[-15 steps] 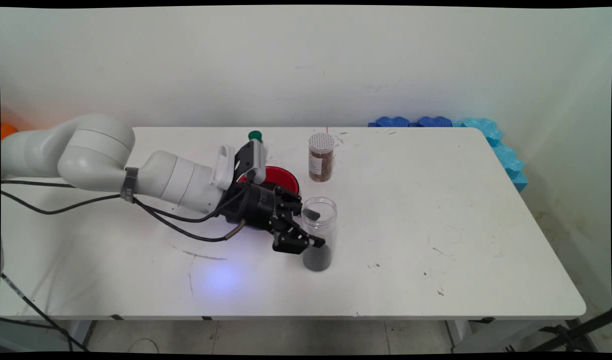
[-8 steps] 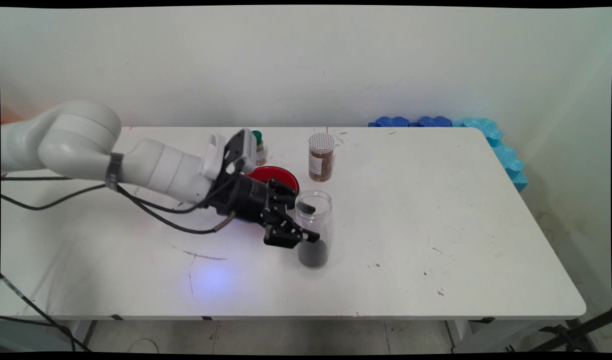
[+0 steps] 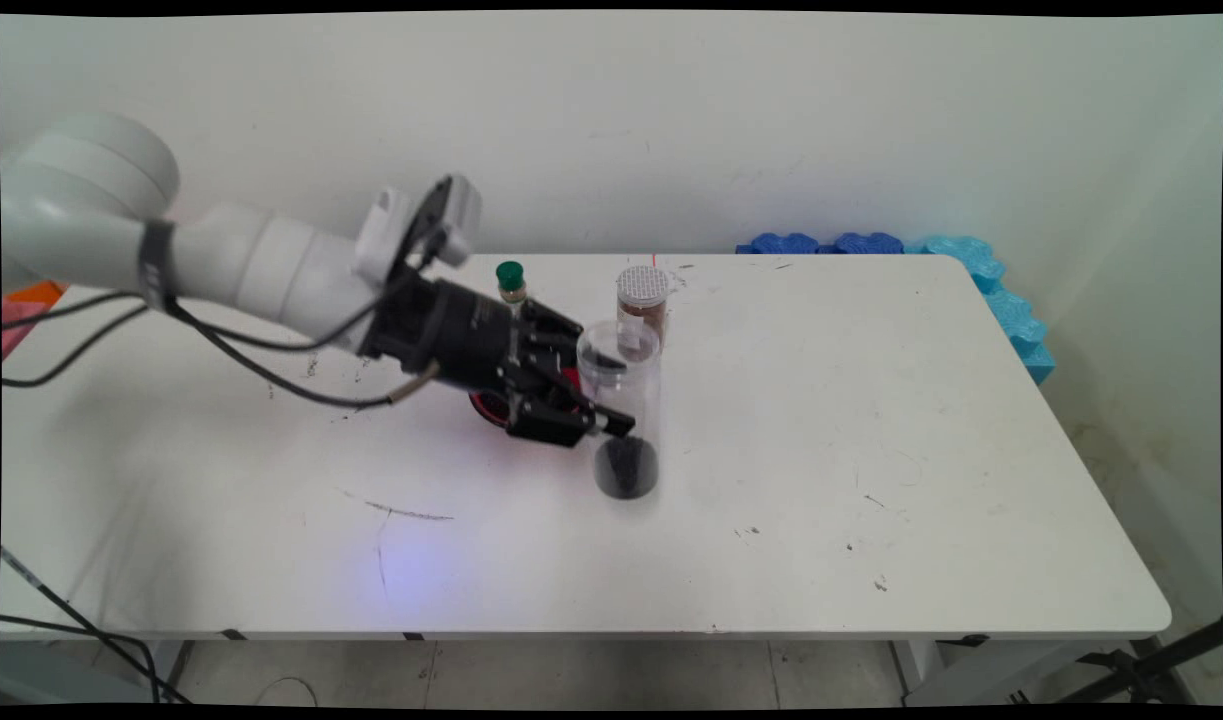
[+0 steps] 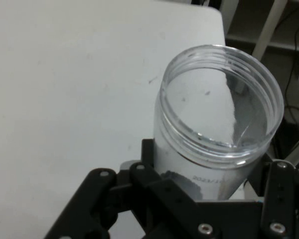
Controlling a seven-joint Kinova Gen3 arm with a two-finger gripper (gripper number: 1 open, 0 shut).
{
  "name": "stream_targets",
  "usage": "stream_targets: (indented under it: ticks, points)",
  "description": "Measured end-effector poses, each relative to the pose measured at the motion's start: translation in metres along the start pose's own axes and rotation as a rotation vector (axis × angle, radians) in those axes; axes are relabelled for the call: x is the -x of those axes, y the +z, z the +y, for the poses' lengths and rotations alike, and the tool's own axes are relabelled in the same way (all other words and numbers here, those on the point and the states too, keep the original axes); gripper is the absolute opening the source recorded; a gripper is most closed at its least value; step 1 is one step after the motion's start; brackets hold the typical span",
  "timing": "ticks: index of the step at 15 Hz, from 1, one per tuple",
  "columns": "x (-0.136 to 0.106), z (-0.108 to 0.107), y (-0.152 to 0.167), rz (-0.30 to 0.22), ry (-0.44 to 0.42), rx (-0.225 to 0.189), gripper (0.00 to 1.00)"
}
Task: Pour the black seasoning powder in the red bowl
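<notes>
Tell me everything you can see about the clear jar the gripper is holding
The clear jar looks like transparent plastic, with a wide threaded mouth and no lid. A layer of dark powder fills its bottom. A small printed label shows on its side in the hand view. The gripper is shut on its middle, one finger on either side. It stands roughly upright above the white table, apparently lifted off it, in front of the brown spice jar.

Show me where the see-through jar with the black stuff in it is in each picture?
Main view: the clear jar is near the middle of the white table, in front of the brown spice jar, gripped by the claw.
Hand view: the clear jar fills the middle right, open mouth toward the camera, tilted, between the claw's black links.
Shared landmark: the white table.
</notes>
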State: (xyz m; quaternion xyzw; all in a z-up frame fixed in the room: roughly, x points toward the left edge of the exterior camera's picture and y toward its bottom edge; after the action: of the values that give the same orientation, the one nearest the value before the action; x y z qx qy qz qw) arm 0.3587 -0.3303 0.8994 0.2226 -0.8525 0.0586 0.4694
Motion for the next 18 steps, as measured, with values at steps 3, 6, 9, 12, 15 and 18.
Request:
stream_targets:
  ticks: [3,6,9,12,15,18]
  points:
    - [-0.022,0.0,-0.02,0.02,0.0,0.014,0.0]
    - [-0.045,-0.002,-0.045,0.041,-0.003,0.038,0.0]
    - [-0.063,-0.003,-0.067,0.052,-0.017,0.074,0.0]
    - [-0.083,-0.008,-0.09,0.072,-0.036,0.1,0.0]
    - [-0.094,-0.013,-0.105,0.083,-0.055,0.115,0.0]
    - [-0.102,-0.022,-0.118,0.081,-0.094,0.131,0.0]
